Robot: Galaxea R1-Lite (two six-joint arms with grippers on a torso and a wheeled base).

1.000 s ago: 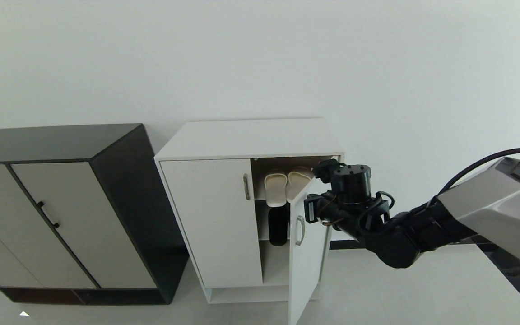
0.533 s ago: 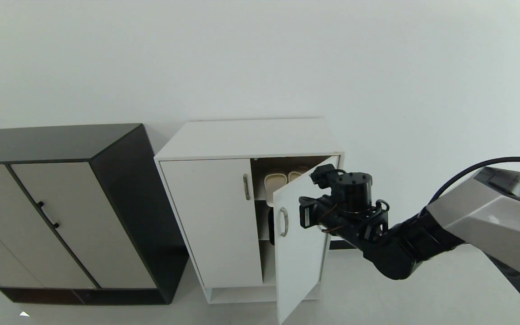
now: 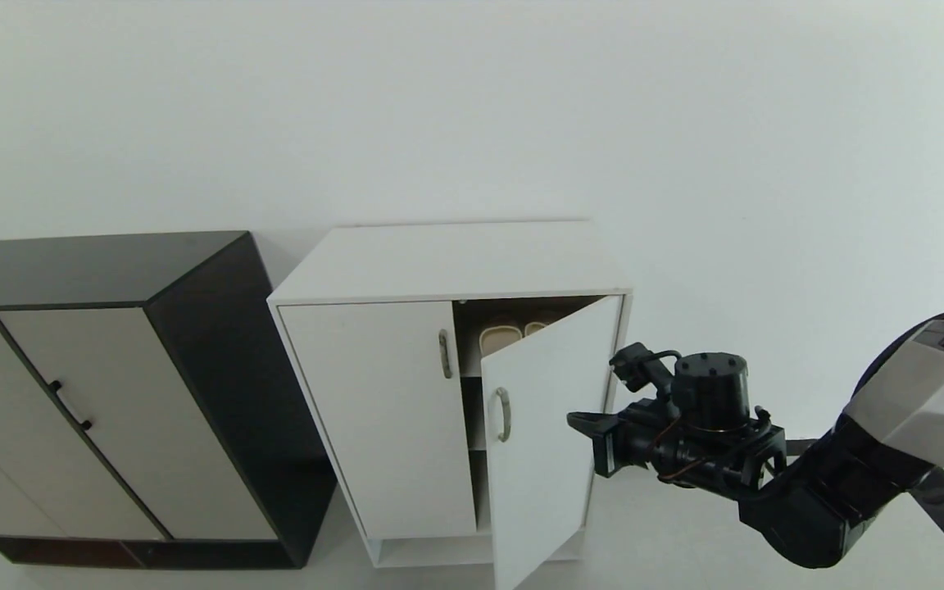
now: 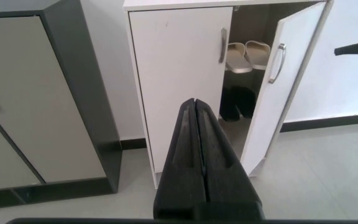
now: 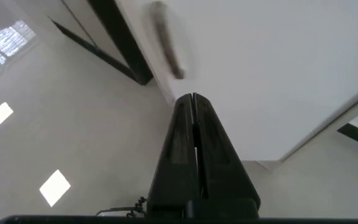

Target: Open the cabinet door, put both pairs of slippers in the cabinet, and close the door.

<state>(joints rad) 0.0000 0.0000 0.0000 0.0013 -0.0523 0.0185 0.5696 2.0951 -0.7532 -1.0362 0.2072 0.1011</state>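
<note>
The white cabinet (image 3: 447,262) has its left door shut and its right door (image 3: 546,442) ajar, handle (image 3: 503,414) toward me. A beige pair of slippers (image 3: 498,336) lies on the top shelf, partly hidden by the door. In the left wrist view the beige pair (image 4: 248,55) sits above a dark pair (image 4: 238,102) on the shelf below. My right gripper (image 3: 577,420) is shut and empty, pointing at the door's outer face; I cannot tell whether it touches. Its fingers (image 5: 193,102) lie close to that door (image 5: 272,74). My left gripper (image 4: 195,106) is shut and empty, well back from the cabinet (image 4: 179,81).
A black cabinet with grey doors (image 3: 111,377) stands to the white one's left, with a gap between them. A white wall runs behind both. Pale bare floor (image 3: 669,533) lies in front and to the right.
The right door has swung further toward shut, covering more of the slippers. My right gripper has hardly changed place. The head camera has shifted slightly.
</note>
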